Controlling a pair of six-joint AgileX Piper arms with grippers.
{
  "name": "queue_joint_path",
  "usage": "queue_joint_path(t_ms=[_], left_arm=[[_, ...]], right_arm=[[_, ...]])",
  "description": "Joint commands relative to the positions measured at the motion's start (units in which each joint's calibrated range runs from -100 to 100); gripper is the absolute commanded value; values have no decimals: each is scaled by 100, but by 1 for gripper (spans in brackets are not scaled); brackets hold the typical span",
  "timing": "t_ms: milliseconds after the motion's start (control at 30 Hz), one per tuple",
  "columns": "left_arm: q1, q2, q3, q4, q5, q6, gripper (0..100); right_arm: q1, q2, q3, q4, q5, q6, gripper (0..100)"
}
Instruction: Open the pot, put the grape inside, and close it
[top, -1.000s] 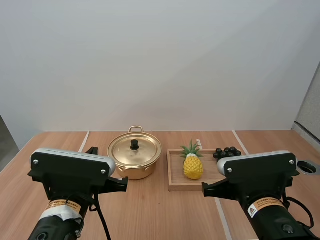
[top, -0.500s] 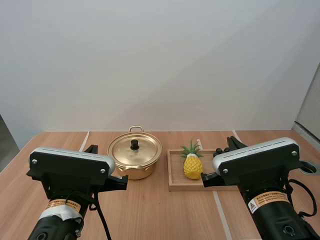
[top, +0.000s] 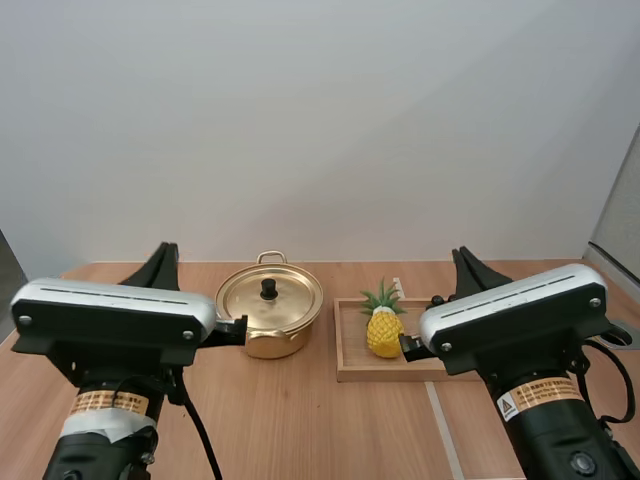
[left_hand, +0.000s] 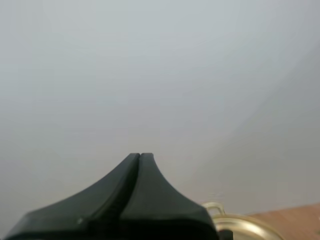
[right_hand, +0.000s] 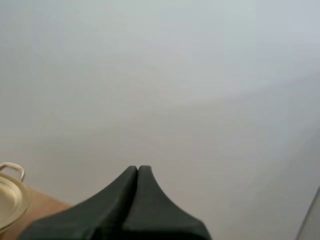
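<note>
A golden pot stands on the table at centre, its lid on with a black knob. To its right, the dark grapes lie on a wooden tray, mostly hidden behind my right arm. My left gripper is raised near the table's left, short of the pot and pointing up. My right gripper is raised over the tray's right end. Both are shut on nothing: the left wrist view shows the left gripper as one dark wedge with the pot's rim beside it. The right gripper looks the same, well to the right of the pot's lid.
A yellow toy pineapple stands on the tray between the pot and the grapes. A round hole is set in the table at the far right. Bare wooden table lies in front of the pot and tray.
Both arms have lifted and tilted their grippers upward. The right arm has moved up, and now covers most of the grapes. The pot, pineapple and tray have stayed still.
</note>
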Motion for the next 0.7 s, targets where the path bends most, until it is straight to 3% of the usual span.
queue_joint_path(t_ms=[0, 67, 133, 200, 267, 400, 500, 567, 667], left_arm=[[-7, -27, 0, 71, -1283, 229, 0], [-7, -27, -245, 71, -1217, 537, 0], [-7, -27, -568, 59, -974, 650, 0], [-7, -27, -1021, 35, -504, 650, 0], [-7, -27, -1660, -139, 317, 592, 0], [-7, 109, -2796, -803, 1868, 559, 0], [-7, 530, -3721, -890, 2523, 559, 0], [-7, 879, -4333, -876, 2928, 559, 0], [-7, 1422, -5454, -876, 3846, 526, 0]], right_arm=[[12, -21, -39, 90, -1405, -472, 0], [12, -21, -443, 770, -1141, -463, 0], [12, -21, -1014, 1985, -299, -620, 0], [12, -21, -1761, 3071, 1053, -1196, 0], [12, 138, -2476, 3474, 2230, -1651, 0], [12, 702, -3805, 3409, 3837, -1735, 0], [12, 1254, -4843, 3354, 4761, -1608, 0], [5, 1607, -5591, 2972, 5620, -1052, 0], [-36, 2294, -6703, 1585, 7176, 449, 0]])
